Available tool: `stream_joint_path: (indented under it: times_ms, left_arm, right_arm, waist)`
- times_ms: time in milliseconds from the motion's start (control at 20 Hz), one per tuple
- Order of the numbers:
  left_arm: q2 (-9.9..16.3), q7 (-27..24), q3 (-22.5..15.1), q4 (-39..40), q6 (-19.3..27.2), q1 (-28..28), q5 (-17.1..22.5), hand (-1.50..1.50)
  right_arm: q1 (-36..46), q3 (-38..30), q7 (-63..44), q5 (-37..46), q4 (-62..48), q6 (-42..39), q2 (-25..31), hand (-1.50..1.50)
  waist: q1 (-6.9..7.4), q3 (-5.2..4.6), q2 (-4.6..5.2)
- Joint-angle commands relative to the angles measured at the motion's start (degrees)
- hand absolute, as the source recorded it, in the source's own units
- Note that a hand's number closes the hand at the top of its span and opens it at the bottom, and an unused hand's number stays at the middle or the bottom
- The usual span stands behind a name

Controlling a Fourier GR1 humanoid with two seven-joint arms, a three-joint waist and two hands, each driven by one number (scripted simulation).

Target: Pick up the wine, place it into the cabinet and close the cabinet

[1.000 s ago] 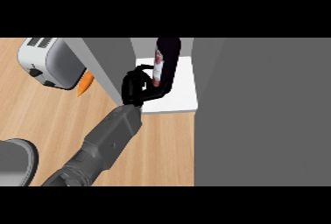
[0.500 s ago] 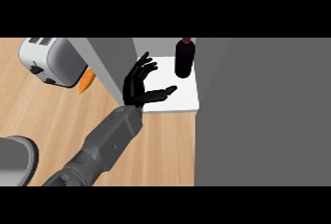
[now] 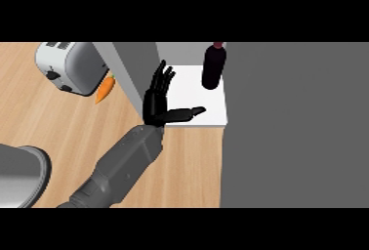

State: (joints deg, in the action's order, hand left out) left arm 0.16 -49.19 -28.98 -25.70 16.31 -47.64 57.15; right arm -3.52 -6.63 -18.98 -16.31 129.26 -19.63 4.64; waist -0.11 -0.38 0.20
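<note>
The dark wine bottle [image 3: 214,66] stands upright on the white shelf [image 3: 189,93] inside the cabinet, near the shelf's back right. My left hand [image 3: 157,105] is open at the shelf's front left, fingers straight and pointing away from me, thumb spread toward the right. It is apart from the bottle and holds nothing. The grey cabinet door [image 3: 130,68] stands open to the right of the hand. My right hand does not show.
A large grey cabinet panel [image 3: 296,122] fills the right side. On the wooden counter [image 3: 57,122] at the back left are a white toaster [image 3: 69,66] and an orange carrot [image 3: 105,89]. A grey round vessel [image 3: 18,176] sits at the lower left.
My left hand was curled round the bottle a second ago. It has let go, opened and drawn back to the left, leaving the bottle upright on the shelf.
</note>
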Motion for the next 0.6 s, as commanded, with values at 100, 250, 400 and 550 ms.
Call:
stream_joint_path:
  times_ms: [100, 250, 400, 550]
  left_arm:
    - [6.32, 3.6, -4.18, -17.34, 4.28, 8.43, -4.18, -1.5]
    - [7.66, 7.91, -7.94, -28.48, 6.94, 13.85, -6.01, -1.5]
    - [11.72, 14.92, -11.01, -40.82, 11.0, 16.94, -7.45, -1.5]
    - [16.89, 17.51, -12.33, -54.0, 13.74, 21.59, -8.8, -1.5]
  right_arm:
    - [-0.94, 2.58, -2.69, 2.11, 3.43, 2.62, -1.9, -1.5]
    - [-4.33, 2.59, -0.25, 2.15, 5.01, 0.11, -1.52, -1.5]
    - [3.01, 0.21, -2.0, 1.26, -0.7, 2.04, -0.02, -1.5]
    - [0.49, 0.85, -3.83, -0.42, 3.63, 1.55, 0.19, -1.5]
  waist:
    - [1.84, 0.41, -1.06]
    - [1.4, 0.44, -1.05]
    - [1.87, 0.43, -0.8]
    - [1.49, 0.43, -0.84]
